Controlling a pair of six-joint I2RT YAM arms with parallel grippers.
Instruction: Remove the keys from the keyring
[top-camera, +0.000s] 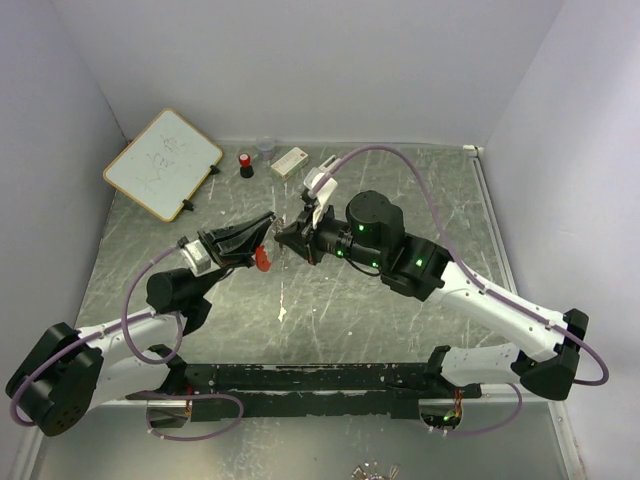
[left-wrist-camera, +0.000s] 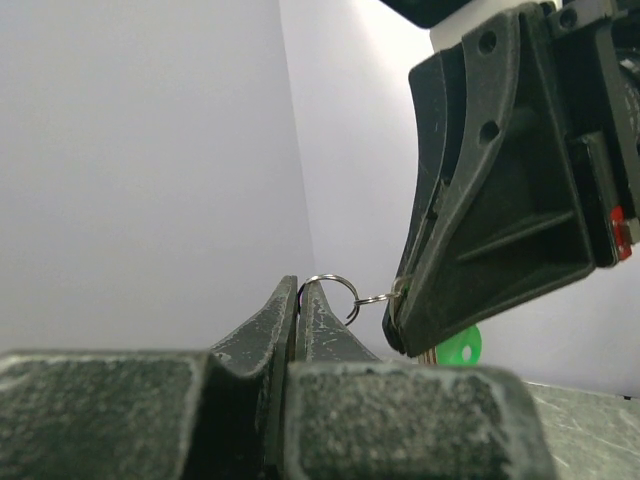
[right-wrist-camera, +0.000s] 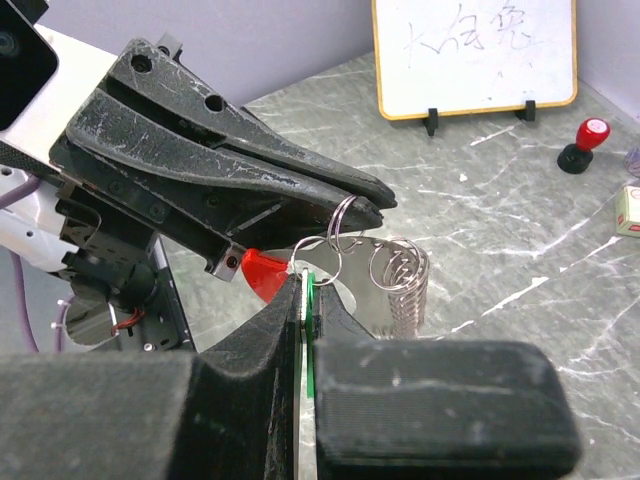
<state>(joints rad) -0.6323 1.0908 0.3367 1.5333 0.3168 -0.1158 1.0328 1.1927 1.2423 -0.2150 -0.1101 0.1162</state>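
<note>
Both grippers meet above the table's middle. My left gripper (top-camera: 268, 222) is shut on a thin silvery keyring (left-wrist-camera: 335, 288), pinched at its fingertips (left-wrist-camera: 300, 287). A second small ring links it to the keys (right-wrist-camera: 340, 228). My right gripper (top-camera: 283, 238) is shut on the green key (right-wrist-camera: 311, 300), whose thin edge shows between its fingers with a silver blade beside it. The green head also peeks below the right gripper in the left wrist view (left-wrist-camera: 459, 345). The red key (top-camera: 262, 260) hangs below the left gripper and shows in the right wrist view (right-wrist-camera: 264, 273). A silvery coil (right-wrist-camera: 400, 280) hangs beside the rings.
A whiteboard (top-camera: 163, 163) stands at the back left, also in the right wrist view (right-wrist-camera: 475, 55). A red-and-black little cylinder (top-camera: 245, 165), a small clear cup (top-camera: 266, 147) and a white block (top-camera: 289, 161) sit along the back. Grey walls enclose the table.
</note>
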